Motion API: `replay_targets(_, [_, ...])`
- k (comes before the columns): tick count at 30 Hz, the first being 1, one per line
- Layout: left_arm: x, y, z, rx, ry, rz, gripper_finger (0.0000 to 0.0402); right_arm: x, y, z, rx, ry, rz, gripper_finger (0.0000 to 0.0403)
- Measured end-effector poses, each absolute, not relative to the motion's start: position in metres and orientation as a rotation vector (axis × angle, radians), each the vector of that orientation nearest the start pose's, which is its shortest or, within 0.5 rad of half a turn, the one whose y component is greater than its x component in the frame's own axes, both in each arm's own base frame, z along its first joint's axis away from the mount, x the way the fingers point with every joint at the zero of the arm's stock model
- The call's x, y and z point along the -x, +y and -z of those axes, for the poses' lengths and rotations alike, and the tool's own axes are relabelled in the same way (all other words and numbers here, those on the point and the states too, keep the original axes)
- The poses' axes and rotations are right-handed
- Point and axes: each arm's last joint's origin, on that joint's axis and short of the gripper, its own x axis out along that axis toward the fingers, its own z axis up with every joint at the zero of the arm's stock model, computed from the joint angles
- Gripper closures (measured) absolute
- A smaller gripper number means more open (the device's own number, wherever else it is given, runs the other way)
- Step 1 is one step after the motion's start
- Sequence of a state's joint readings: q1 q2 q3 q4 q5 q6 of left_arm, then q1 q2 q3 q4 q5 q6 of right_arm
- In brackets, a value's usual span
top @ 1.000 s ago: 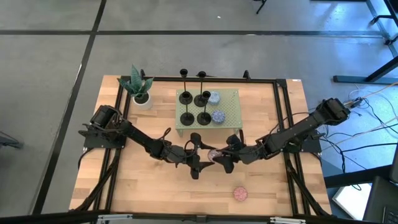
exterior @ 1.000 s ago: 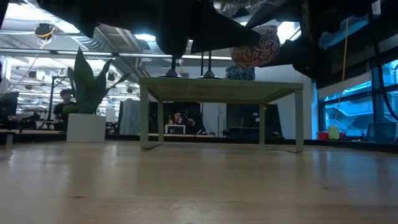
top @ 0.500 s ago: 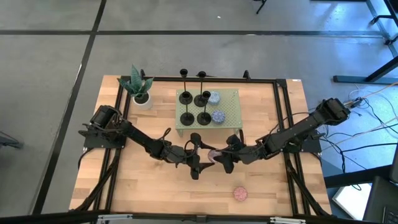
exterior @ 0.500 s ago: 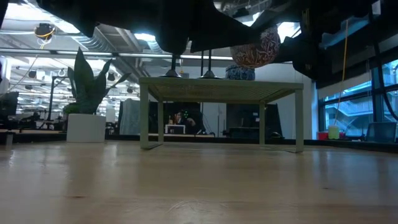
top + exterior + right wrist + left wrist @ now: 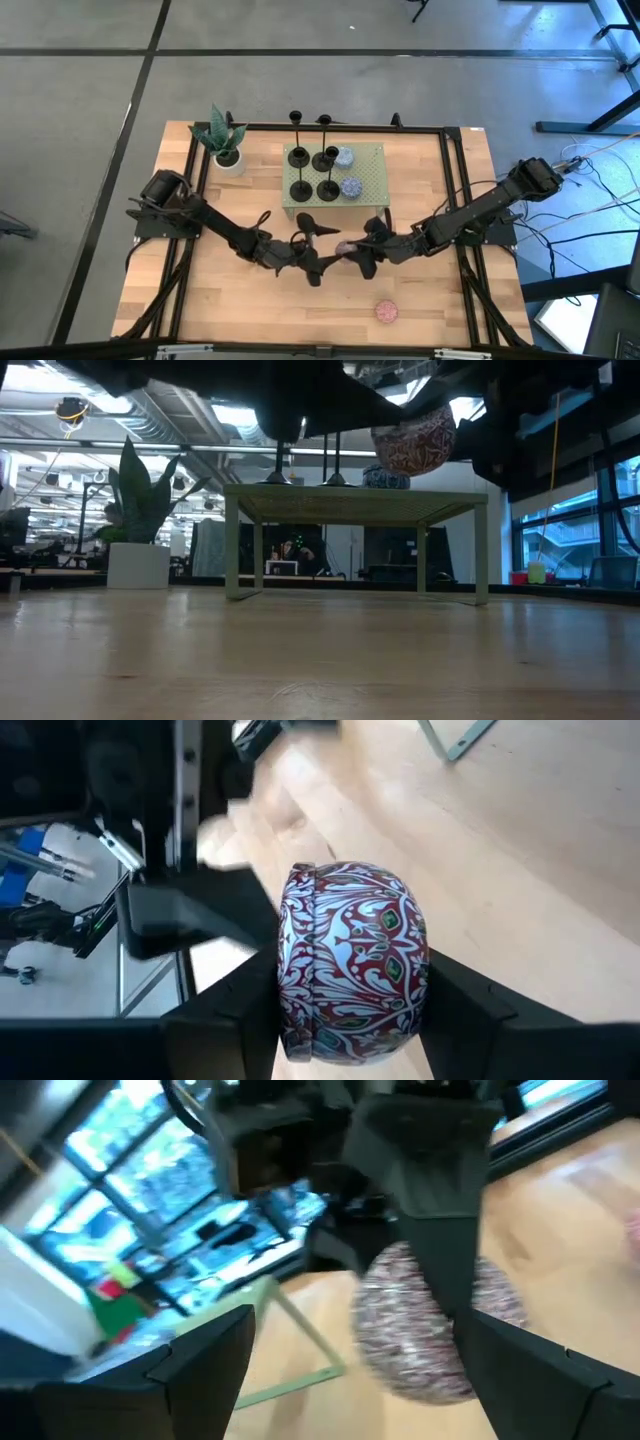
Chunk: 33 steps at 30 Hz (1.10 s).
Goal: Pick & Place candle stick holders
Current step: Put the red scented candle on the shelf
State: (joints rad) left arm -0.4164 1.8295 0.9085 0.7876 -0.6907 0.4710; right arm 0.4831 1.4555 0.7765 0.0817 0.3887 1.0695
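Note:
Several matte-black candle stick holders point(image 5: 300, 189) stand on their disc bases on the green mesh stand point(image 5: 370, 170) at the table's far middle. No gripper is near them. Over the table's middle, my right gripper point(image 5: 353, 250) is shut on a pink patterned puck point(image 5: 352, 960), which also shows in the low view point(image 5: 412, 440). My left gripper point(image 5: 314, 249) is open just left of the puck. Its fingers point(image 5: 200, 1365) stop short of the puck, apart from it. My right gripper pinches the puck between its two fingers point(image 5: 225, 1010), on two opposite sides point(image 5: 415, 990). The fingers come from the table's right, slanting down. The puck is turned on edge, its lid seam point(image 5: 298, 950) toward one finger, and it is lifted well clear of the table.
Two blue speckled pucks point(image 5: 348, 186) lie on the green stand beside the holders. A second pink puck point(image 5: 387, 312) lies on the wood near the front edge. A small potted plant point(image 5: 225, 142) stands at the far left. A black frame point(image 5: 455, 180) borders the table.
My left gripper has opened wider beside the puck. The puck stays aloft in my right gripper and has shifted only slightly.

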Motion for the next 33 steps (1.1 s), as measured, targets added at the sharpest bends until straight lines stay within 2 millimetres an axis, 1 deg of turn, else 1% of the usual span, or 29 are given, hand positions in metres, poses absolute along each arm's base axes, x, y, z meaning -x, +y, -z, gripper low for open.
replay_targets(4, [-0.341,-0.142,-0.196,-0.587,0.180,-0.308,0.0064,-0.267,0.129,-0.208,-0.811,0.551,0.149,0.0215])
replay_targets(6, [-0.337,-0.144,-0.199,-0.584,0.191,-0.391,0.0064,-0.266,0.130,-0.210,-0.821,0.566,0.120,0.0215])
replay_targets(9, [-0.332,-0.146,-0.201,-0.588,0.222,-0.528,0.0064,-0.263,0.130,-0.218,-0.842,0.559,0.078,0.0215])
replay_targets(13, [-0.321,-0.153,-0.210,-0.604,0.249,-0.667,0.0064,-0.253,0.126,-0.238,-0.846,0.512,0.024,0.0215])
replay_targets(17, [-0.307,-0.161,-0.226,-0.599,0.259,-0.768,0.0064,-0.235,0.118,-0.263,-0.810,0.456,-0.010,0.0216])
replay_targets(19, [-0.298,-0.164,-0.236,-0.595,0.268,-0.817,0.0064,-0.224,0.110,-0.272,-0.779,0.431,0.031,0.0216])
replay_targets(22, [-0.284,-0.169,-0.249,-0.606,0.303,-0.896,0.0064,-0.205,0.096,-0.282,-0.727,0.397,0.151,0.0216])
replay_targets(24, [-0.276,-0.173,-0.258,-0.616,0.305,-0.886,0.0064,-0.194,0.083,-0.285,-0.690,0.373,0.260,0.0214])
replay_targets(27, [-0.263,-0.176,-0.273,-0.567,0.271,-0.862,0.0064,-0.182,0.064,-0.288,-0.659,0.342,0.417,0.0210])
replay_targets(30, [-0.251,-0.173,-0.286,-0.513,0.242,-0.855,0.0064,-0.178,0.046,-0.287,-0.689,0.333,0.535,0.0208])
replay_targets(33, [-0.245,-0.169,-0.296,-0.443,0.207,-0.855,0.0064,-0.182,0.032,-0.282,-0.707,0.388,0.568,0.0207])
